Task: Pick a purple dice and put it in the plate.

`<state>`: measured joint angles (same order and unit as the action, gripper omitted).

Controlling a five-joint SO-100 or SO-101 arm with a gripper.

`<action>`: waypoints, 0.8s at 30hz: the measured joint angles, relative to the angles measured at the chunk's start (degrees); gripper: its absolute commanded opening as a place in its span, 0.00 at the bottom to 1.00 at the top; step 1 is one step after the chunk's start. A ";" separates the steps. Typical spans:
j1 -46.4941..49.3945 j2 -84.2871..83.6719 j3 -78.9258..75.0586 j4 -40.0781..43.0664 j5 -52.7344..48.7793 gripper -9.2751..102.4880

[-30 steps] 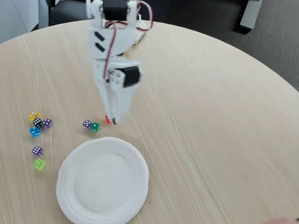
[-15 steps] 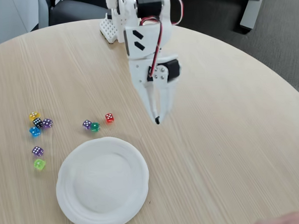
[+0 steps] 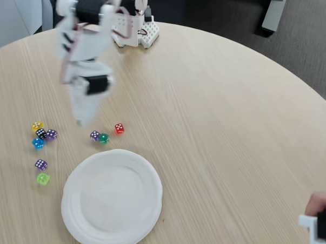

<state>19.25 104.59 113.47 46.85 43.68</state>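
Three purple dice lie on the wooden table: one [image 3: 95, 136] beside a green die, one [image 3: 51, 134] in the left cluster, one [image 3: 41, 165] lower left. The white plate [image 3: 81, 223] sits at the front, with nothing in it. My gripper [image 3: 80, 122] hangs blurred above the table, between the left cluster and the middle purple die, a little up and left of that die. Its fingers look close together with nothing between them.
A red die [image 3: 119, 128] and a green die [image 3: 103, 138] lie next to the middle purple one. Yellow [image 3: 37, 126], black [image 3: 41, 133], blue [image 3: 38, 143] and lime [image 3: 43, 179] dice sit at the left. A hand [image 3: 321, 205] shows at the bottom right corner.
The arm swung from left of centre to the right, then far to the left, ending over the dice. The dice and plate have not moved. The hand at bottom right has moved further up into view.
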 measured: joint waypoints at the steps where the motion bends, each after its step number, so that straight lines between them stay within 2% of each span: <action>1: 1.23 0.00 0.00 0.00 -0.70 0.09; 10: 8.88 -5.45 0.00 0.00 -2.72 0.09; 24: 9.58 -13.71 0.00 -0.18 -3.96 0.11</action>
<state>28.83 90.88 113.47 46.67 39.73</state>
